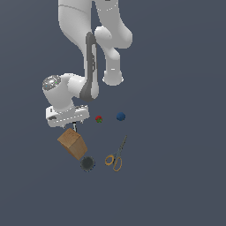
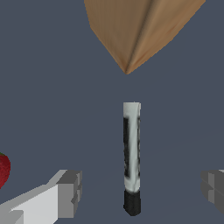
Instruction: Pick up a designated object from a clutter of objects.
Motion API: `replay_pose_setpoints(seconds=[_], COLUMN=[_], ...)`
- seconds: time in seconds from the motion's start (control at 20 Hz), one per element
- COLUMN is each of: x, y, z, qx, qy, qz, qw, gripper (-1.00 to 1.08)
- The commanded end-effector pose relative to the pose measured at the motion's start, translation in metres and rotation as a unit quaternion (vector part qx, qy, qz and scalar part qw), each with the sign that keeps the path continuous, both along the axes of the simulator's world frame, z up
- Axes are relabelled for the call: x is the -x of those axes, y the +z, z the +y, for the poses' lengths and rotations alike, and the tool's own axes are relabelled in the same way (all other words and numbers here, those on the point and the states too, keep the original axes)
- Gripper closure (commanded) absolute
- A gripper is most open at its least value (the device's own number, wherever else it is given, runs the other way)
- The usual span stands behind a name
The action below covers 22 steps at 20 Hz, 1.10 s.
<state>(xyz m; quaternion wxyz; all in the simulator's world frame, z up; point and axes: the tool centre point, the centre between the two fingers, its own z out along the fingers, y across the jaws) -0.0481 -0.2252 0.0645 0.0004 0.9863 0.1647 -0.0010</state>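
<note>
The designated object is a slim whitish stick with a black end [image 2: 131, 153], lying on the dark floor. In the wrist view my gripper [image 2: 142, 192] is open. One grey fingertip [image 2: 70, 192] stands on one side of the stick's black end and the other fingertip [image 2: 213, 189] far off on the other side, neither touching it. A corner of the tan-brown box [image 2: 140, 26] points at the stick's white end, with a gap between. In the exterior view the gripper [image 1: 73, 123] hangs low just above the box [image 1: 73, 143]; the hand mostly hides the stick there.
A red-and-green ball [image 1: 99, 118] lies close to the hand on the exterior view's right, its red edge [image 2: 2, 168] showing in the wrist view. Farther right is a blue ball [image 1: 120, 116]. A dark round disc [image 1: 87, 163] and yellow-handled scissors [image 1: 115, 156] lie below the box.
</note>
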Motion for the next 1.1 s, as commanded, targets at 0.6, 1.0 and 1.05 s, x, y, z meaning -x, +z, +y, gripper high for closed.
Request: replay_pose_setpoints(seconds=[0.6, 1.0, 1.05], x=[0.003, 0.003, 0.003], y=[-0.028, -0.054, -0.055], z=[-0.002, -0.003, -0.003], qx=[-0.001, -0.001, -0.001], qy=[0.004, 0.005, 0.005], qz=[-0.001, -0.001, -0.001], qw=[1.0000, 1.0000, 1.0000], gripper=[-0.92, -0.92, -0.92])
